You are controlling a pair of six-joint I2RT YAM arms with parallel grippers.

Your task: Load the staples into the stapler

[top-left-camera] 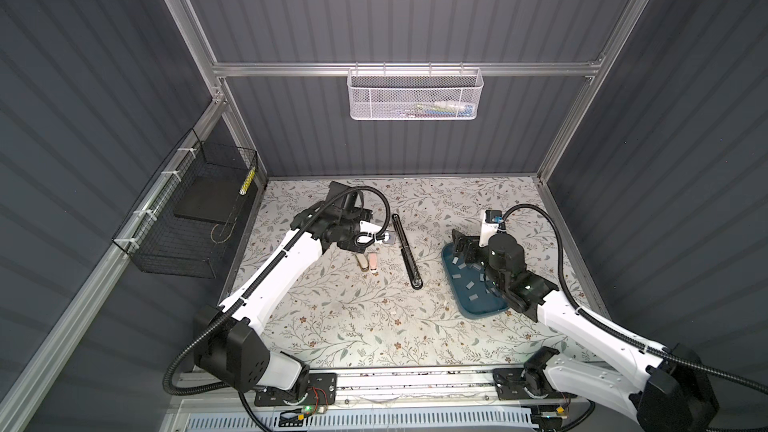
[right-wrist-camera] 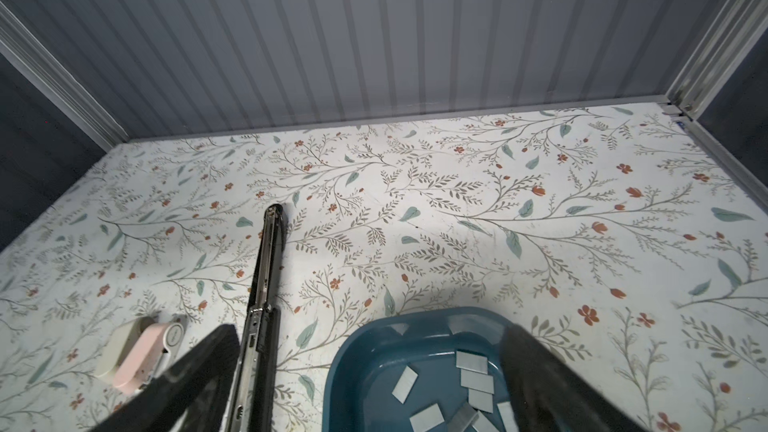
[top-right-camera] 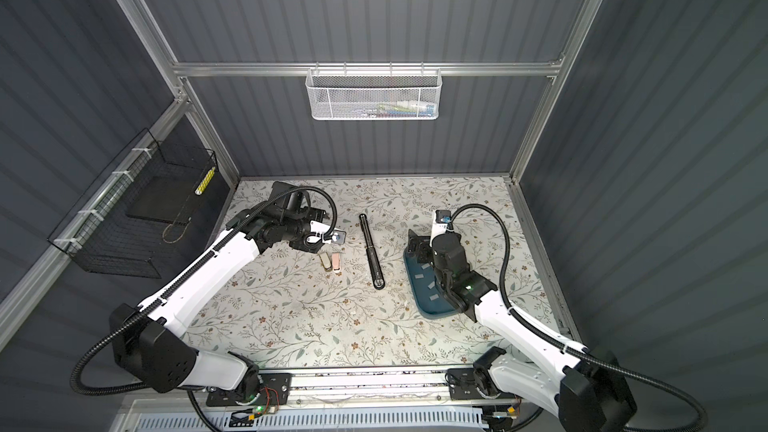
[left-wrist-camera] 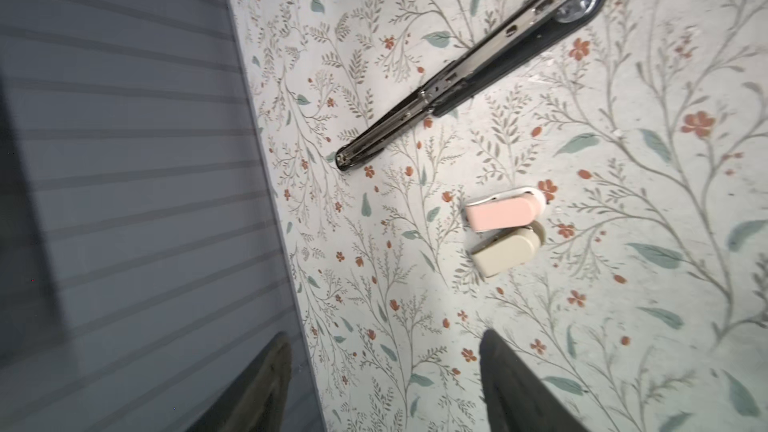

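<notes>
Judging staples (right-wrist-camera: 471, 361) between spread, empty right fingers (right-wrist-camera: 540, 367) light, slick, brittle: pinch across long edges, with left fingers (left-wrist-camera: 511, 376) parted, empty.

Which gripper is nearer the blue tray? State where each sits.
Right. The right gripper hangs over the far end of the blue tray; the left gripper is across the table, past the long stapler, near the small staplers.

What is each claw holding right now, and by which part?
Nothing is held. The left claw is open and empty near the two small staplers; the right claw is open and empty above the tray of staples.
</notes>
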